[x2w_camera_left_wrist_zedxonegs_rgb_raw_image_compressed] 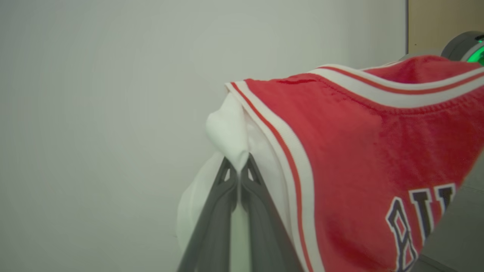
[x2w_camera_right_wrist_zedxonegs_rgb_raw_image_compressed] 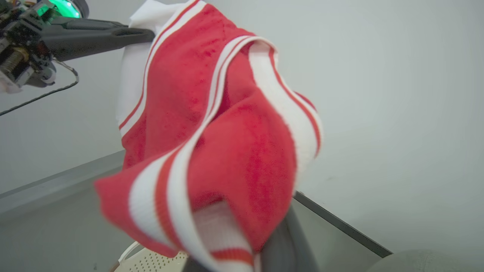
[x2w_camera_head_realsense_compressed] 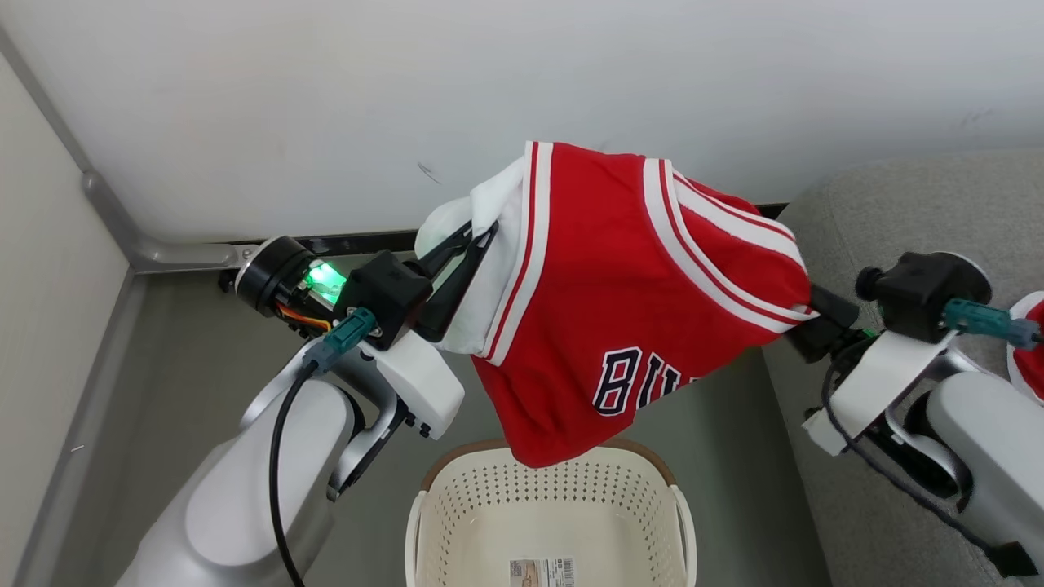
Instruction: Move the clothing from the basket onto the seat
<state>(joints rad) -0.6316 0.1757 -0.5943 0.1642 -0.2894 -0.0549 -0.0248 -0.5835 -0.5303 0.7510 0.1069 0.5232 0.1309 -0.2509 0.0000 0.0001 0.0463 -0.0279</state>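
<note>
Both grippers on it, operator?

Yes, desk. My left gripper [x2w_camera_head_realsense_compressed: 479,235] is clenched on the white edge of the bright-red sports jersey with white-striped trim and dark lettering [x2w_camera_head_realsense_compressed: 620,326], above and left of the cream-white perforated plastic basket [x2w_camera_head_realsense_compressed: 489,505]. My right gripper [x2w_camera_head_realsense_compressed: 824,316] sits above and right of the basket. Cloth hides its fingertips, but the hem ends there and hangs from it, so I judge it pinched on the hem.

Where does that leave the task?

Mid-carry, I think. The jersey hangs spread between my arms above the basket. Its lowest fold overlaps the far rim in the head view, and I cannot tell whether it touches. The large grey woven-fabric sofa [x2w_camera_head_realsense_compressed: 897,204] lies to the basket's right, and another red-and-white garment [x2w_camera_head_realsense_compressed: 1032,350] appears to rest on it.

Next move?

I reckon my left gripper lets go, then the right arm alone carries the jersey over the cushion. Right now both forearms angle upward either side of the basket, fingers pointing inward towards each other.
</note>
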